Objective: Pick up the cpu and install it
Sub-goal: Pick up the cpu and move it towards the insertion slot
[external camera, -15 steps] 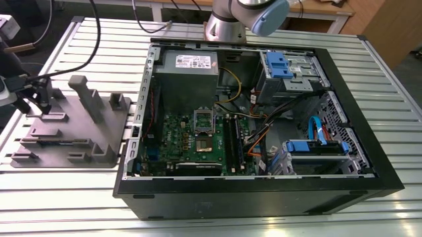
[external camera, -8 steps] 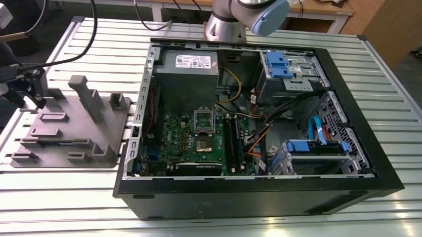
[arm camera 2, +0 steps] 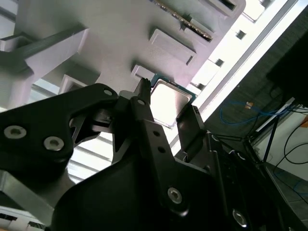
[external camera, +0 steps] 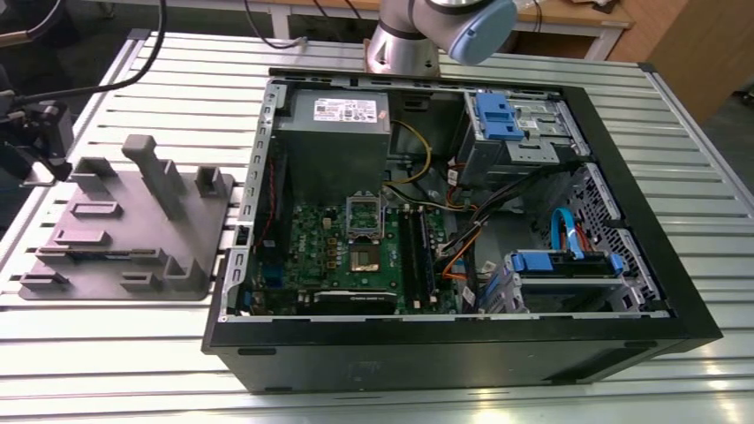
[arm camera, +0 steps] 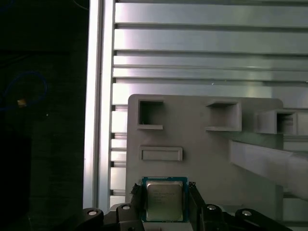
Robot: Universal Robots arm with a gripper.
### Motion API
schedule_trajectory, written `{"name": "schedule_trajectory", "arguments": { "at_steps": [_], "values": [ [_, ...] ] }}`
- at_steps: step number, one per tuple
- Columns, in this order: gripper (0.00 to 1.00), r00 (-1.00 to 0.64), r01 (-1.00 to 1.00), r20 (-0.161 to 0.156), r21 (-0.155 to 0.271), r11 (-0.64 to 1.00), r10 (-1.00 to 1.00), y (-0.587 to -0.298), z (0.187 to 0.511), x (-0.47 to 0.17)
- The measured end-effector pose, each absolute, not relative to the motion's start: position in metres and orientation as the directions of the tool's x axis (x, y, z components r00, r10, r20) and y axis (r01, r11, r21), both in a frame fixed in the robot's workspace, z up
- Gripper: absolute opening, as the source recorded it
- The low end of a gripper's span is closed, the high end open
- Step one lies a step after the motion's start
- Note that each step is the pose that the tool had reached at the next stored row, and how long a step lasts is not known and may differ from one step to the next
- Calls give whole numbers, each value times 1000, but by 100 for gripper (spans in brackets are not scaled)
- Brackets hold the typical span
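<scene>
The end effector (arm camera: 165,193) is drawn in narrow on the cpu (arm camera: 164,201) — one dark finger (arm camera: 136,196) against one edge, its twin against the opposite edge, and the silver lid facing up toward the wrist. The second wrist view shows the same clasp, with the cpu (arm camera 2: 168,98) caught between the two black tips. It hangs well clear of the surface beneath.

Beneath it lies the grey fixture tray (arm camera: 216,163); the cpu hangs near one corner of the tray, just beside a shallow rectangular pocket (arm camera: 160,154).

In the exterior view the end effector (external camera: 48,163) points straight down at the exterior view's left, over the tray's outer edge; a black cable (external camera: 106,78) arches up and away from the wrist. The arm's base column (external camera: 407,40) stands beyond the open computer case (external camera: 471,358), at the far side of the slotted metal counter (external camera: 141,79). So the wrist hangs well out to one side of its own base.

Inside the case lies the green board (external camera: 335,265) with its metal-framed socket (external camera: 363,234) — well apart from the cpu, with the tray between them.
</scene>
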State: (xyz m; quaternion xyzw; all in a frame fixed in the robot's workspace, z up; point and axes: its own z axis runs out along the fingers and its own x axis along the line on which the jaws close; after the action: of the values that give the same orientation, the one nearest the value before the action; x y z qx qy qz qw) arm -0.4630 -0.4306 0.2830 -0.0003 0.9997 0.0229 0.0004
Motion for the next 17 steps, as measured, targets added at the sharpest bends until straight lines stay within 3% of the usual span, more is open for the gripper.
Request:
{"name": "schedule_trajectory", "arguments": {
  "at_steps": [17],
  "values": [
    [47,-1000,-1,-1,46,999,-1,-431,300,-463]
  ]
}}
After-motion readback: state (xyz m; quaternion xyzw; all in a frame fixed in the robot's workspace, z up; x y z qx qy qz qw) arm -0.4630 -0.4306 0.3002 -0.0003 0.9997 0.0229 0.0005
